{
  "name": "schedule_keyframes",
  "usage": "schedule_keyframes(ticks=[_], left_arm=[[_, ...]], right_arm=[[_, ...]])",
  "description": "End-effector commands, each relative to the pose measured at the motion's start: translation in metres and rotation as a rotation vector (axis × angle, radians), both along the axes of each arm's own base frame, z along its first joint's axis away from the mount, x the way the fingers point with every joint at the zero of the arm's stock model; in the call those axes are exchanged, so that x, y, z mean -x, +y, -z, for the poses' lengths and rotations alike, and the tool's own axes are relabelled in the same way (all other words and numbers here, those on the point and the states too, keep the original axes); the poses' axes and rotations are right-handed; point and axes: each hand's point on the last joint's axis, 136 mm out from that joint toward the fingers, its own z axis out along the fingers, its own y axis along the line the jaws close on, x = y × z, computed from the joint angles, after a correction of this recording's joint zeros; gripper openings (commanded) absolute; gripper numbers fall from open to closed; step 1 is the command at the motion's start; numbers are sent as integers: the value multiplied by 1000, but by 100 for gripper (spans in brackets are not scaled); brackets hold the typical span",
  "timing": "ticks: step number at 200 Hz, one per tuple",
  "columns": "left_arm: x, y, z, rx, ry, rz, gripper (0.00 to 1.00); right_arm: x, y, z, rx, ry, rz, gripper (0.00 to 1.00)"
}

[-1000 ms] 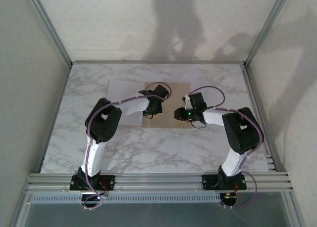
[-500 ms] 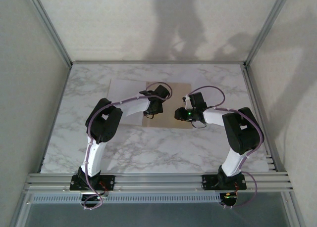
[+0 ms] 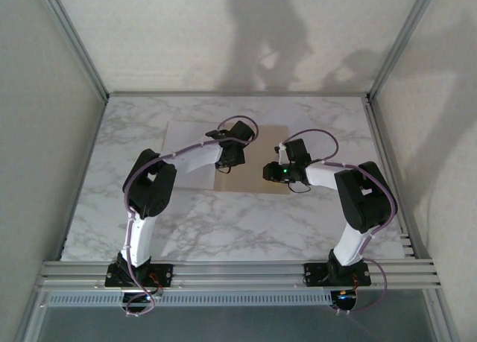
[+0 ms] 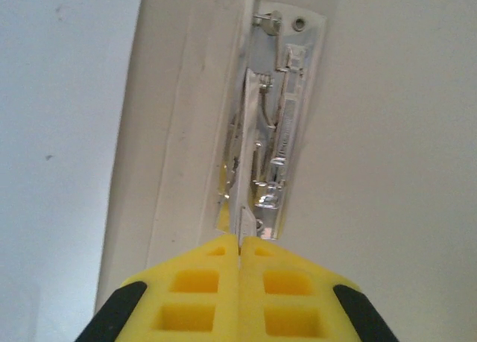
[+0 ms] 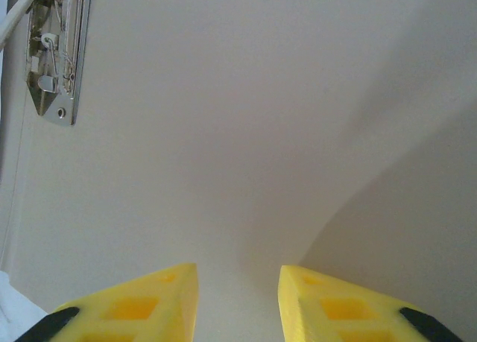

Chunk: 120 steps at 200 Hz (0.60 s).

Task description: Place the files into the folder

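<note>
Left gripper [image 4: 240, 247]: yellow blocky pads pressed together at shiny metal clip [image 4: 272, 133] tip | right gripper [image 5: 238, 281]: narrowly parted, empty, over smooth tan folder [image 5: 246, 133] | flat white files [image 3: 182, 137] alongside

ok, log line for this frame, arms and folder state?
left end effector: shut, tips at metal clip | right end effector: open over folder, holding nothing | files: flat, left of clip, not clipped

Matt tan cardboard folder [image 5: 261, 133], shiny metal clip [image 4: 272, 133], veined marble table [image 3: 223, 230].
</note>
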Motion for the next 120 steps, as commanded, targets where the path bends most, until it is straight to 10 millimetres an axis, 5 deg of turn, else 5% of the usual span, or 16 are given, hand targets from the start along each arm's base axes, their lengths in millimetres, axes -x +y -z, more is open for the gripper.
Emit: schedule_keyframes(ticks=[1, 39, 70, 120], left_arm=[[5, 15, -5, -48, 44, 3, 4], [-12, 20, -38, -67, -14, 17, 8], [-23, 27, -61, -62, -55, 10, 37], [-22, 24, -85, -22, -93, 26, 35]], right_arm=[[23, -8, 24, 51, 114, -20, 36], [24, -7, 22, 52, 112, -27, 36], [23, -7, 20, 53, 107, -29, 35], [22, -8, 16, 56, 101, -28, 35]])
